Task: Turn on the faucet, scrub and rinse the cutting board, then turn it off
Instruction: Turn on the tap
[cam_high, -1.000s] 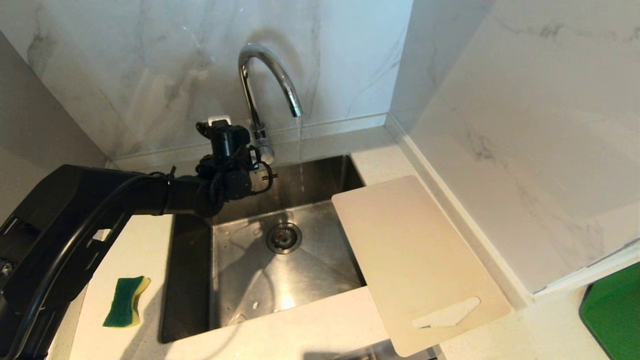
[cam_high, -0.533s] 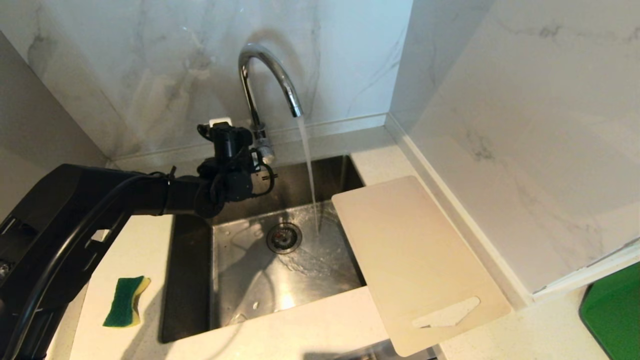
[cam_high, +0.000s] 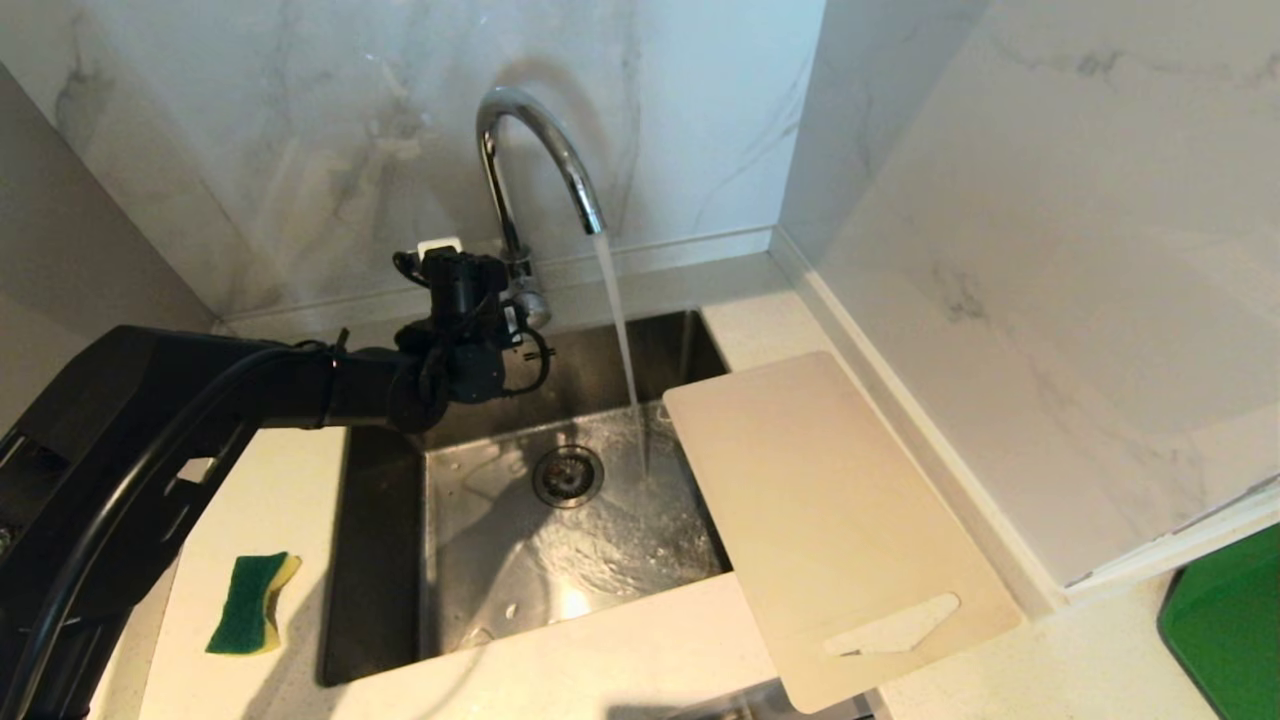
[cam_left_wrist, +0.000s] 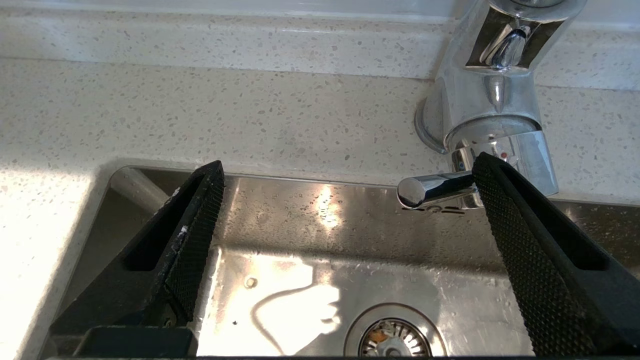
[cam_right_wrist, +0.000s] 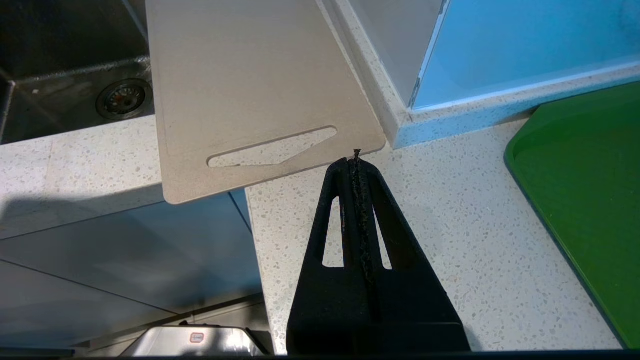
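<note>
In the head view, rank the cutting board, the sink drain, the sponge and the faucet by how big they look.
1. cutting board, clearly largest.
2. faucet, tall but thin.
3. sponge.
4. sink drain.
The sponge and drain look close in size, and the sponge lies nearer the camera, so that pair is unsure.

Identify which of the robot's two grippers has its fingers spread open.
The left gripper, open beside the faucet lever; the right gripper is shut near the cutting board.

Right gripper, black fingers pressed together, rises from the bottom centre. Its tip sits just below the cutting board, which fills the upper middle. A sink drain shows upper left; a green tray at right.
</note>
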